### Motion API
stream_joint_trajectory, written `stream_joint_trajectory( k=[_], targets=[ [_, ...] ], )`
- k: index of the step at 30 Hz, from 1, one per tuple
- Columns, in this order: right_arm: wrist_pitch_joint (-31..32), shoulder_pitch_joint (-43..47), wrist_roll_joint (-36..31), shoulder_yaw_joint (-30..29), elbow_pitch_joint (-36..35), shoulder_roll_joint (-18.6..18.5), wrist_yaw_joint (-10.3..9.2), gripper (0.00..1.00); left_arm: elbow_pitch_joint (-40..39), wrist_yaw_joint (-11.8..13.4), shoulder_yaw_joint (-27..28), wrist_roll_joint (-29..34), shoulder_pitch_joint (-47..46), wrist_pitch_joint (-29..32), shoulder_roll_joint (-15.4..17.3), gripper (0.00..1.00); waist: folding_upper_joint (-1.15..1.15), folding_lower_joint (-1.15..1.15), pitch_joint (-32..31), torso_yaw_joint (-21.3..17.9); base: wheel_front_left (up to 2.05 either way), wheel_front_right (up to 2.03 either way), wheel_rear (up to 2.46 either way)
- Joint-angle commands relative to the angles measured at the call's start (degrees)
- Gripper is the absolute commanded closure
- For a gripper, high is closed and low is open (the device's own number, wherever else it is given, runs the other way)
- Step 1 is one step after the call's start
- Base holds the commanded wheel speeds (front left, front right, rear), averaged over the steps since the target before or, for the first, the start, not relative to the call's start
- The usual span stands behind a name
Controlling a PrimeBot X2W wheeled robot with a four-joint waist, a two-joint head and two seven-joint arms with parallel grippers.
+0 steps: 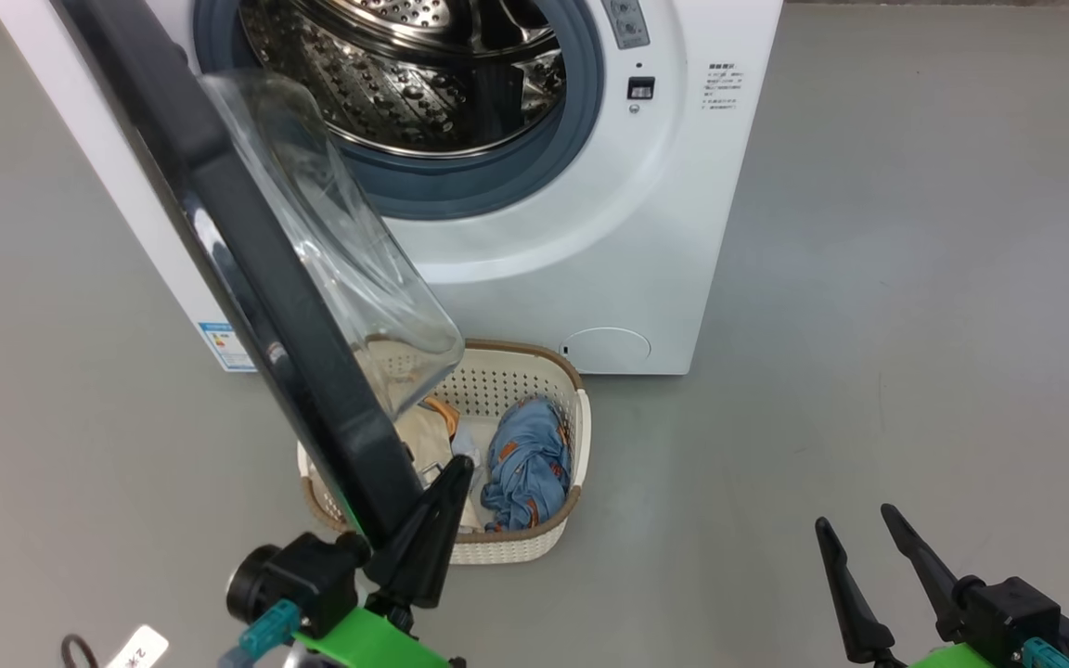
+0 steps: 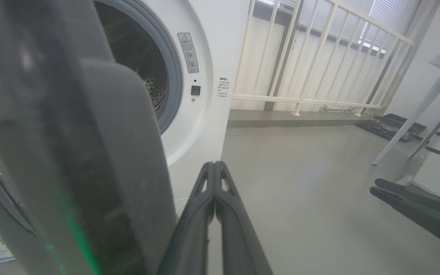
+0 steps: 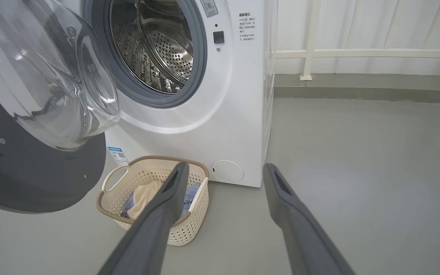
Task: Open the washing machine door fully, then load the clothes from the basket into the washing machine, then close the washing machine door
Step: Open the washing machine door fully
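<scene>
- Washing machine [image 1: 646,232]: white front-loader on the grey floor [image 1: 915,325]. Steel drum [image 1: 423,83] looks bare as far as can be seen.
- Washing machine door [image 1: 247,278]: hinged on the robot's left side and swung roughly halfway out, not fully. Its glass bowl [image 1: 349,232] hangs over the basket's left half.
- Basket [image 1: 516,390]: on the floor just before the machine's front, near the round white cap [image 1: 607,345]. Both garments are inside: light blue garment [image 1: 527,464] on the right, cream garment [image 1: 425,434] on the left, partly hidden by the door.
- Left gripper [image 1: 458,466]: fingers clenched together on nothing, lying along the door's free edge on its inner side. Cannot tell whether they touch it or sit just off it.
- Right gripper [image 1: 855,517]: fingers spread and empty, over bare floor, well apart from the basket.
- Judgement: the door-opening step is in hand. The next move likely calls for the left gripper to press the door's inner face outward until it clears the basket. Loading comes after that.
</scene>
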Motion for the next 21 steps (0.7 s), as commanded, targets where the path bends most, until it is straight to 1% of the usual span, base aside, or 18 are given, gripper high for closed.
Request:
stream_joint_trajectory(
  k=[1,11,16,21],
  targets=[
    [-0.69,-1.9,0.39,1.65,-1.07,-0.46,0.09,0.0,-1.21,0.31,1.62,0.01,-2.72,-0.36,0.08,1.0,0.0,0.0,0.16,-0.2,0.0,0.0,0.0],
    [-0.69,-2.09,0.5,1.08,-0.94,-0.33,0.09,0.0,-0.68,0.26,1.76,-0.1,-3.65,-0.36,0.05,1.0,0.0,0.0,1.34,-0.92,0.0,0.0,0.0],
    [-0.69,-2.14,0.48,0.77,-0.92,-0.24,0.09,0.0,-0.26,0.78,2.83,-0.25,-3.34,-0.36,0.24,1.0,0.0,0.0,1.51,-0.09,0.0,0.0,0.0],
    [-0.69,-2.23,0.52,0.77,-0.76,-0.19,0.09,0.0,-0.61,1.04,3.14,-0.16,-2.99,-0.36,0.2,1.0,0.0,0.0,1.42,1.81,0.0,0.0,0.0]
  ],
)
